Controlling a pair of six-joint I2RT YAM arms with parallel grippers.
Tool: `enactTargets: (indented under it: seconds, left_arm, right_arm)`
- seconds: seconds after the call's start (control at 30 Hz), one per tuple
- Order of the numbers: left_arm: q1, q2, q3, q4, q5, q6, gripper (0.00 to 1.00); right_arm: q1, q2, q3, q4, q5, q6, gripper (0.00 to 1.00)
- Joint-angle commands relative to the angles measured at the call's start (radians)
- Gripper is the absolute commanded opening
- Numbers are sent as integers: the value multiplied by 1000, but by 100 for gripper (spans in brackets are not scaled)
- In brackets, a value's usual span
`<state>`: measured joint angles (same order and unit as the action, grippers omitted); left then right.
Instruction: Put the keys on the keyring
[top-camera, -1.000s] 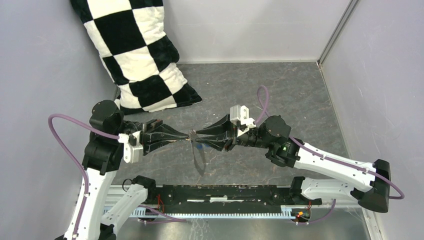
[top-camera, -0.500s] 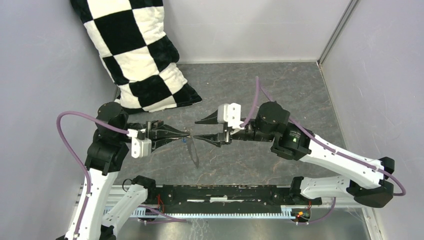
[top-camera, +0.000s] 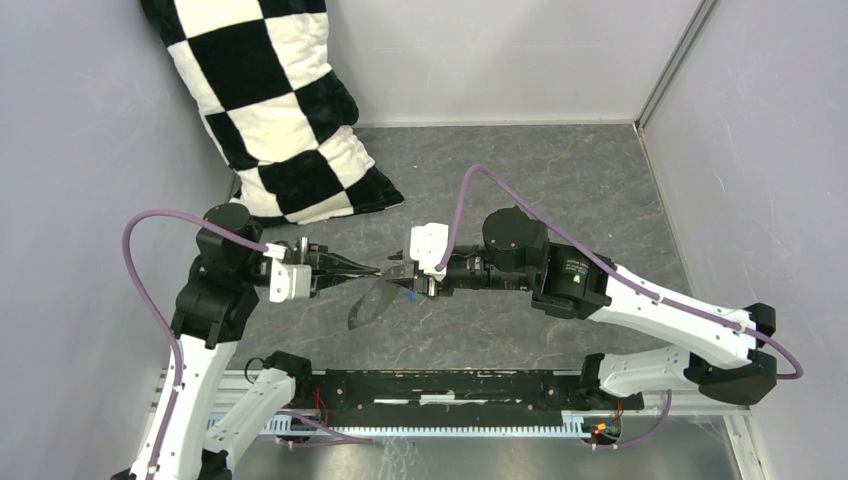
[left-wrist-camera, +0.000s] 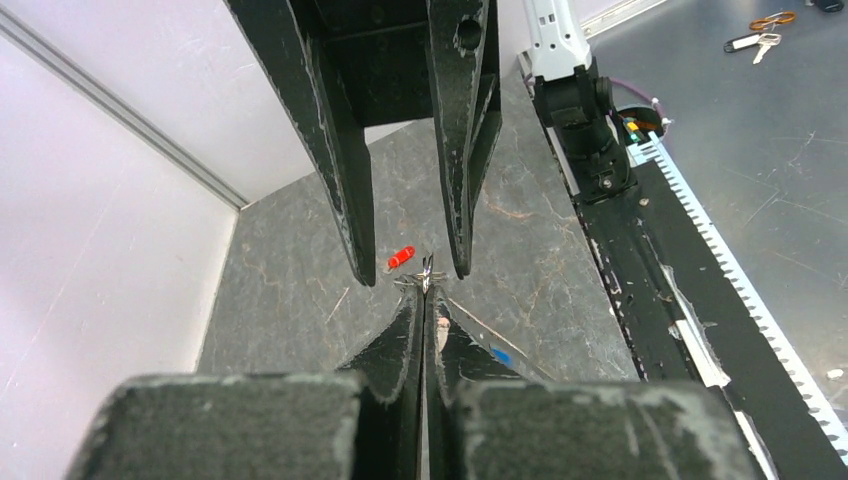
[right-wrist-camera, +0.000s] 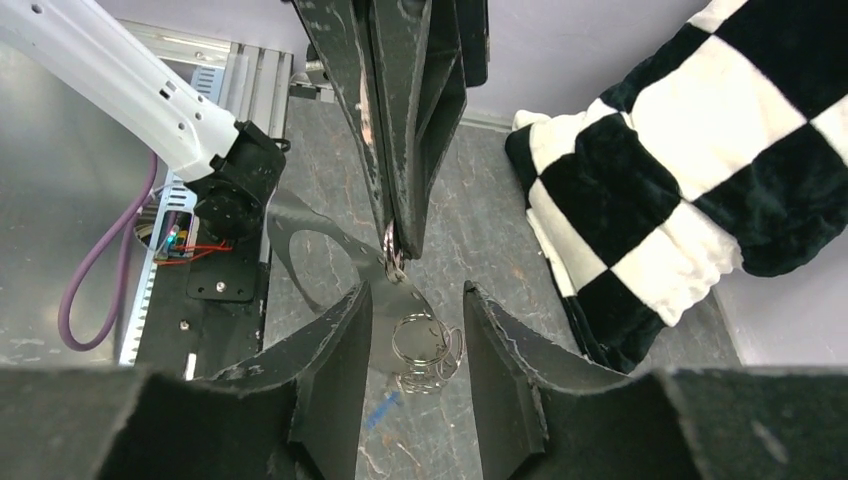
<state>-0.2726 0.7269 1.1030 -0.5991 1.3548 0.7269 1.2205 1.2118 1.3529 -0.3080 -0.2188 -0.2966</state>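
My left gripper (top-camera: 372, 270) is shut on the keyring (top-camera: 365, 305), a thin grey flat band that hangs from its tips above the table. In the left wrist view its tips (left-wrist-camera: 425, 292) pinch the band's top, with small wire rings there. My right gripper (top-camera: 395, 275) is open and empty, its fingers on either side of the left gripper's tips. In the right wrist view (right-wrist-camera: 417, 295) the band (right-wrist-camera: 300, 225) and wire rings (right-wrist-camera: 425, 350) hang between its fingers. The blue key (right-wrist-camera: 385, 408) shows just below the rings. The red key (left-wrist-camera: 400, 257) shows beyond the tips.
A black-and-white checked pillow (top-camera: 275, 110) leans in the far left corner. A black rail (top-camera: 450, 385) runs along the near edge between the arm bases. Grey walls close in the left, back and right. Other keys (left-wrist-camera: 760, 40) lie off the table.
My right gripper has opened and now straddles the left gripper's tips. The left gripper stays shut on the band, whose hanging loop has swung to the left.
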Motion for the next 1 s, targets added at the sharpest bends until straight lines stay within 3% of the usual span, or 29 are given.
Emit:
enactTargets:
  seconds: [0.0, 0.33, 0.5, 0.6, 0.63, 0.83, 0.97]
  left_arm:
    - [-4, -7, 0, -28, -31, 0, 2]
    - [-4, -22, -15, -28, -45, 8, 2]
    - [-4, -32, -16, -28, -49, 9, 2]
    - [-4, -34, -15, -28, -52, 6, 2]
    - [-4, -34, -15, -28, -52, 2, 2]
    - [-4, -42, -21, -31, -73, -92, 35]
    - [-4, -54, -33, -34, -70, -158, 41]
  right_arm:
    - [18, 9, 64, 29, 34, -13, 44]
    - [50, 60, 106, 19, 63, -15, 31]
    - [61, 75, 123, 7, 106, -23, 15]
    - [66, 75, 125, -1, 134, -32, 1]
    - [66, 65, 115, 10, 140, -32, 1]
    - [66, -20, -3, 151, 139, -5, 1]
    - [67, -64, -80, 244, 115, 27, 1]
